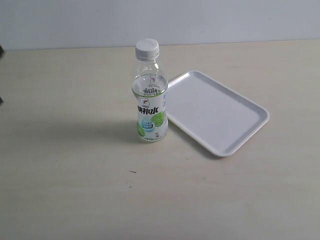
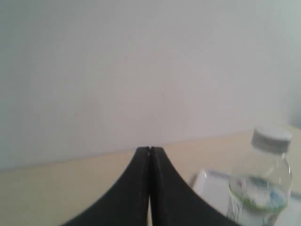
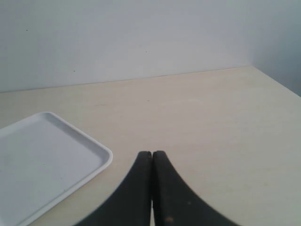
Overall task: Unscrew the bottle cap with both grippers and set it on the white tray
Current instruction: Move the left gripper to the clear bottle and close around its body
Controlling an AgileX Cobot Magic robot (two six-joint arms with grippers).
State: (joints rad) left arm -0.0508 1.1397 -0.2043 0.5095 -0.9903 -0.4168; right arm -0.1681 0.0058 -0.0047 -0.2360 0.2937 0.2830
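Note:
The clear bottle (image 1: 150, 105) with a white-and-green label stands upright on the table, its white ribbed cap (image 1: 147, 48) on its neck. The white tray (image 1: 215, 111) lies just to its right, bare. Only blurred bits of my left gripper show at the left edge of the exterior view. In the left wrist view my left gripper (image 2: 150, 149) is shut with nothing in it, and the bottle (image 2: 259, 193) with its cap (image 2: 270, 139) stands ahead and off to one side, in front of the tray (image 2: 209, 186). My right gripper (image 3: 151, 153) is shut and holds nothing, well above the table.
A pale wooden table (image 1: 65, 165) spreads around the bottle and tray. A plain light wall (image 1: 200, 20) runs along its far edge. A small dark speck (image 1: 132, 172) lies on the table in front of the bottle.

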